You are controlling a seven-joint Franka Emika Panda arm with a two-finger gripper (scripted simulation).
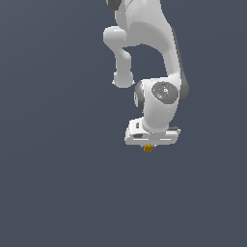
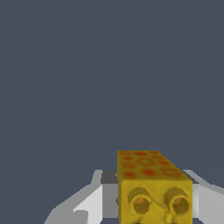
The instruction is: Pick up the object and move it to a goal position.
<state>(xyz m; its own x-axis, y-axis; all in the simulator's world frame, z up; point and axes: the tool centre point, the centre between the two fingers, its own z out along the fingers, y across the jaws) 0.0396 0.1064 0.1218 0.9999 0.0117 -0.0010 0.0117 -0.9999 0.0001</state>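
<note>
Background: uniform dark grey-blue field filling both views. White Panda arm: enters from the top of the exterior view, folded downward, wrist joint with grey round cap just above the hand. Claw: pointing down, white fingers drawn in against the sides of the block, gripping it. Yellow-orange block: oblong, mottled with red-orange spots on one face, two round hollow studs on the end face; in the exterior view a tiny speck directly beneath the hand, between the fingers.
</note>
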